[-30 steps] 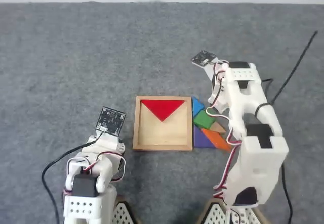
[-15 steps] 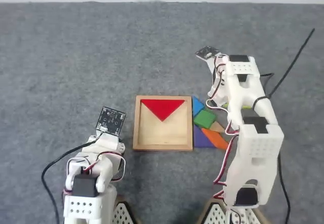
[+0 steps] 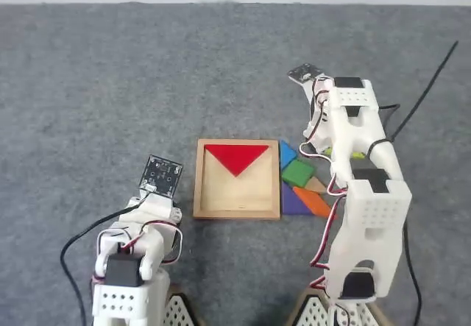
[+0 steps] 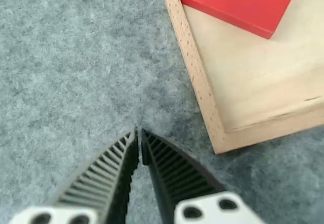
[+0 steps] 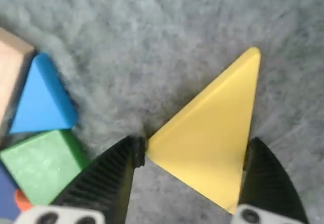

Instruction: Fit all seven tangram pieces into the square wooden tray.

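Note:
The square wooden tray (image 3: 237, 207) lies mid-table with a red triangle (image 3: 236, 157) in its far half. Just right of it sit a blue triangle (image 3: 286, 153), a green square (image 3: 298, 171), a tan triangle (image 3: 318, 185), a purple piece (image 3: 290, 202) and an orange piece (image 3: 314, 203). A yellow triangle (image 5: 212, 133) lies flat on the carpet between the fingers of my right gripper (image 5: 195, 148), which is open and straddles it; one fingertip (image 5: 132, 150) is at its corner. My left gripper (image 4: 139, 133) is shut and holds nothing, low over the carpet beside the tray's corner (image 4: 202, 90).
The right arm (image 3: 353, 131) reaches over the loose pieces and hides the carpet behind them. The left arm (image 3: 147, 223) stands at the tray's near-left. Grey carpet lies open to the far side and the left. A black cable (image 3: 430, 90) runs off at the right.
The right arm has swung slightly right and stretched out over the area right of the pieces. The left arm and all pieces in view stay where they were.

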You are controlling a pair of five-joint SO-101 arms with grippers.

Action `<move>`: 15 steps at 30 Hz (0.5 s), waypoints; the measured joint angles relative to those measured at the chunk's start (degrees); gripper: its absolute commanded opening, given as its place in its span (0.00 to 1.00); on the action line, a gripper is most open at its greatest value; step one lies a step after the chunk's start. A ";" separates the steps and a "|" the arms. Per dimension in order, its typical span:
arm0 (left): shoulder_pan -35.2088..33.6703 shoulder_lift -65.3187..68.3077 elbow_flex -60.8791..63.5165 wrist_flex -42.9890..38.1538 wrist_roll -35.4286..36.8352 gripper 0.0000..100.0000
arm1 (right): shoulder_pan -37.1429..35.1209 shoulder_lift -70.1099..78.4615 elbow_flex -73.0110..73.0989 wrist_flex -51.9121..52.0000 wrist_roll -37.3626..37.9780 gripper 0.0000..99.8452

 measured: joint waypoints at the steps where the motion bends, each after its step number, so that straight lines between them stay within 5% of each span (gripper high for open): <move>1: 0.00 0.00 0.00 0.00 0.00 0.01 | -0.26 -0.44 0.09 0.53 -0.09 0.25; 15: 0.00 0.00 0.00 0.00 0.00 0.01 | -10.73 -15.47 0.09 11.08 -0.44 0.26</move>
